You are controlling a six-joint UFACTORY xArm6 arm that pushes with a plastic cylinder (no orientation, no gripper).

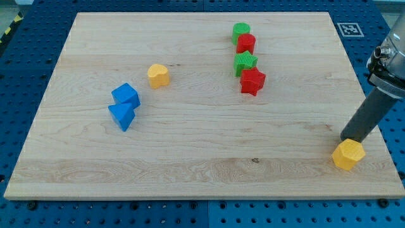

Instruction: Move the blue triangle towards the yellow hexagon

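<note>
— Where did the blue triangle [121, 116] sit?
— On the counter [202, 164], toward the view's left, touching a blue cube [126, 95] just above it.
— And the yellow hexagon [348, 154]?
— Well apart, at the view's bottom right corner; my tip [346, 140] was touching its upper edge.
— Any pincer?
— None; the arm ended in a plain rod. A yellow heart-like block [158, 75] lay near the blues.

No words, brands or numbers could be read. The only sign was a black-and-white square marker [347, 29] on the table's [190, 164] far right corner, its pattern undecipherable.
</note>
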